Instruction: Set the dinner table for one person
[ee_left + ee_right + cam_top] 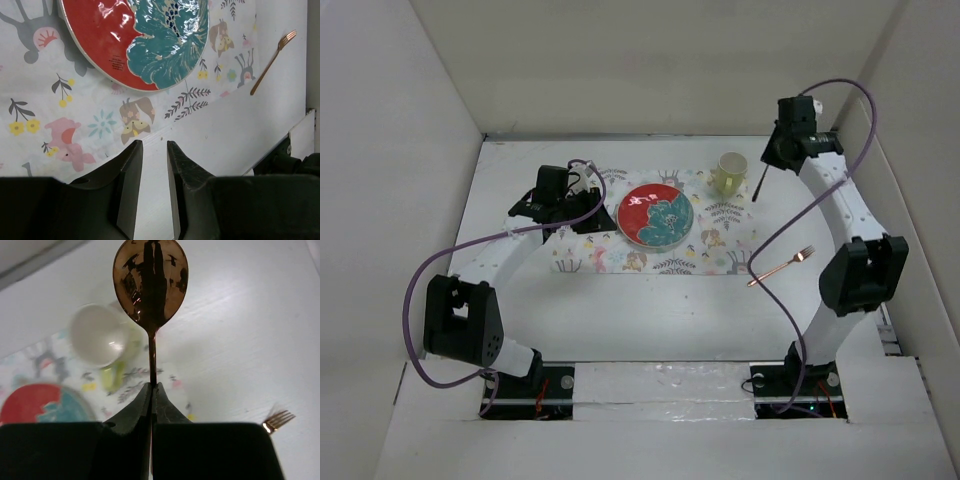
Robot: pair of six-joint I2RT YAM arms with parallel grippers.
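Starting overhead, what sits around the plate (pixel 656 215), Ana?

The dinner table (pixel 620 310) runs under everything, Ben, boxed by white walls (pixel 400 150) on three sides; the plate rests mid-cloth on the placemat (pixel 605 255); the mug (pixel 728 175) stands right of the plate and farther back, near the cloth's far right corner; the fork (pixel 782 266) lies right of the plate and nearer, just past the cloth's right edge; nearer than the plate, a wide band of white tabletop reaches from the cloth's near edge to the arm bases.

And the arms?

The left gripper (pixel 592 215) hovers just left of the plate, over the cloth; the right gripper (pixel 767 165) hangs right of the plate, beyond the mug, close to the right wall, a spoon (pixel 758 188) dangling from it.

The left wrist view?

Its jaws stand a narrow slit apart, holding nothing; the fingertips sit over the placemat's (pixel 90 110) edge where it meets the tabletop; the plate's (pixel 135 35) rim lies ahead, apart from them; beyond the plate's side the fork (pixel 272 62) lies on white table.

The right wrist view?

The jaws are pressed together on the spoon's (pixel 150 280) thin handle, bowl outward; the mug (pixel 97 335) shows above the blurred plate (pixel 40 405); away from the plate, white tabletop (pixel 240 315) fills the view, the fork's (pixel 279 419) tines at its lower edge.
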